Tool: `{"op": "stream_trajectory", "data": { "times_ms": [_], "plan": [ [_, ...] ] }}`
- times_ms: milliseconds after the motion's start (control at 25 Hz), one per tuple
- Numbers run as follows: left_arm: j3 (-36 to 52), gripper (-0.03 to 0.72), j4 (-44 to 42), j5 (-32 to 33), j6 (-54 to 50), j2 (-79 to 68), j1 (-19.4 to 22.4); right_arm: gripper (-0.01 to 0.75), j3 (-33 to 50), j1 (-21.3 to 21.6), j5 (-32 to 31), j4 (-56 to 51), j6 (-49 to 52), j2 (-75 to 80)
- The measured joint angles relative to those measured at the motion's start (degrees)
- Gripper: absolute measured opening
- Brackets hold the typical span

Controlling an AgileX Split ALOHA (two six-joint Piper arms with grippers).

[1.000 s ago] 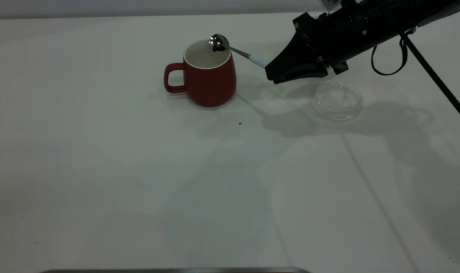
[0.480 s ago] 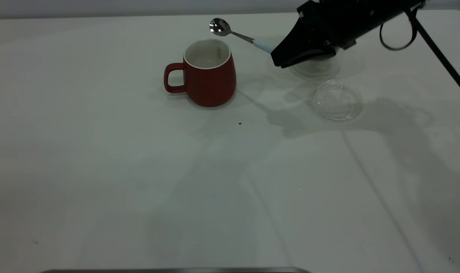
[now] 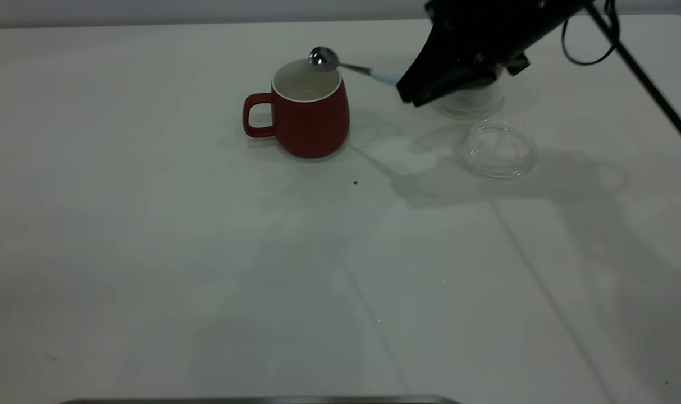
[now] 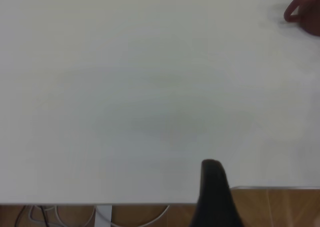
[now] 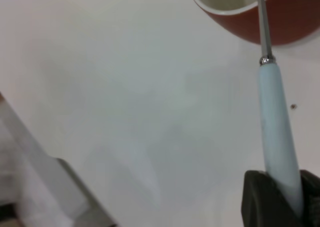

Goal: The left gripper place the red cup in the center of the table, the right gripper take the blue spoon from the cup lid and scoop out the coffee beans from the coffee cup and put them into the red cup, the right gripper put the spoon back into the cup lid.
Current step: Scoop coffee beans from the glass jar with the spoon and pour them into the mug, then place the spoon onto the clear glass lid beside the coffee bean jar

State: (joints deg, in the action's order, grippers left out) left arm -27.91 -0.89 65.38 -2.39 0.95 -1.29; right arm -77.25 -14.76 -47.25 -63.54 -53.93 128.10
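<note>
The red cup (image 3: 309, 112) stands upright on the table (image 3: 149, 224) at the middle back, handle to the left. My right gripper (image 3: 408, 94) is shut on the blue spoon's pale handle (image 3: 384, 77). The spoon's metal bowl (image 3: 323, 58) hangs over the cup's far right rim. In the right wrist view the handle (image 5: 275, 122) runs from my right gripper (image 5: 282, 197) to the red cup (image 5: 285, 29). The clear coffee cup (image 3: 475, 102) is partly hidden behind the gripper. The cup lid (image 3: 497, 150) lies empty in front of it. No coffee beans show. My left gripper (image 4: 215, 187) is parked over the table's edge.
A small dark speck (image 3: 355, 182) lies on the table in front of the red cup. The right arm's black cable (image 3: 643, 78) slants down at the far right. A grey metal edge (image 3: 261, 400) runs along the near side.
The right gripper moved back and up toward the coffee cup. The spoon lifted off the red cup, then tipped down over its rim again. The dark beans seen in the spoon no longer show.
</note>
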Motion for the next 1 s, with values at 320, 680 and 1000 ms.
{"op": "stream_trajectory", "data": {
  "times_ms": [320,680,1000],
  "plan": [
    [0.0,0.587,0.0,0.0,0.11,0.0,0.0,0.11,6.81,6.46,-4.69,2.6,13.51,-8.59],
    [0.0,0.587,0.0,0.0,0.11,0.0,0.0,0.11,19.43,15.66,-5.12,-4.86,8.44,-9.57],
    [0.0,0.587,0.0,0.0,0.11,0.0,0.0,0.11,26.25,21.94,-4.95,-8.76,3.61,-9.61]
  ]
}}
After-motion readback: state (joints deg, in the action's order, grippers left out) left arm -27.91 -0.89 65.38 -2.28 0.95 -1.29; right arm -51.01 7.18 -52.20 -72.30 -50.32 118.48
